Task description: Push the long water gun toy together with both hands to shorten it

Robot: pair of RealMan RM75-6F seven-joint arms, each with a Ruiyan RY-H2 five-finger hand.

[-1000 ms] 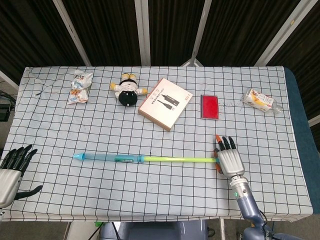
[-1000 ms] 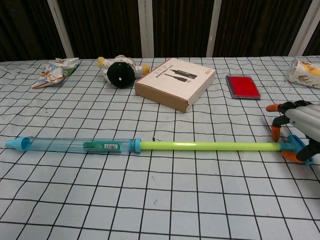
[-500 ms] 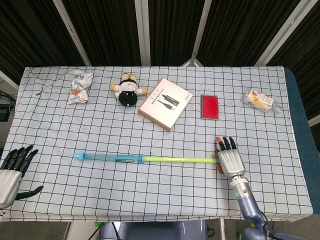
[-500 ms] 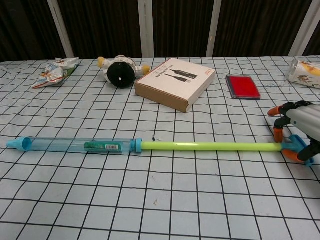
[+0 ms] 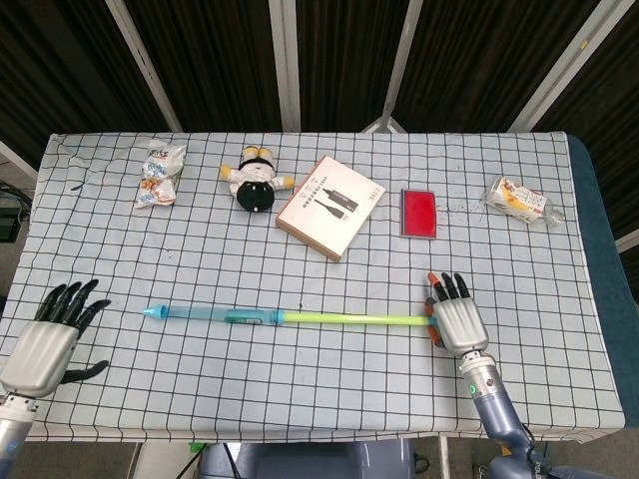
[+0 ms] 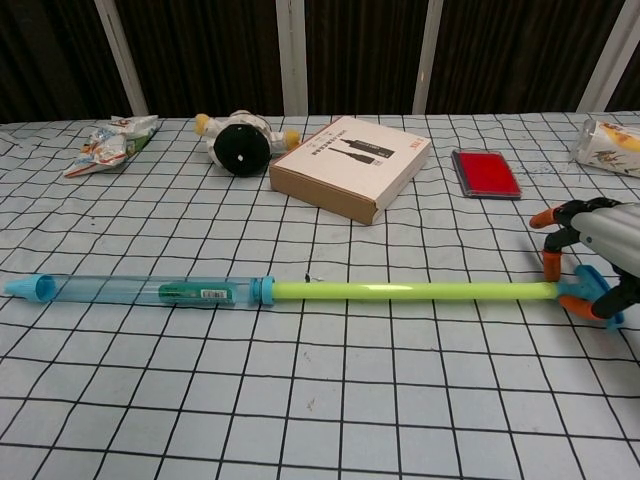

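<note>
2 hands: 1 at each end of the toy, only the right one on it
left hand (image 5: 45,342): fingers spread wide, holding nothing, near the table's front-left corner; nozzle lies to its right, apart from it; not seen in the chest view
water gun toy (image 5: 285,317): lies flat along the front of the checked tablecloth (image 5: 329,399), long axis running left to right, fully drawn out
barrel (image 6: 150,291): clear blue plastic tube, smooth, capped by a blue nozzle (image 6: 28,289) at the left tip
plunger rod (image 6: 410,291): slim, glossy yellow-green, straight
right hand (image 5: 456,321): grips the blue handle (image 6: 590,293) at the rod's right end
judgement: left hand must reach the nozzle before both can press inward along the axis
</note>
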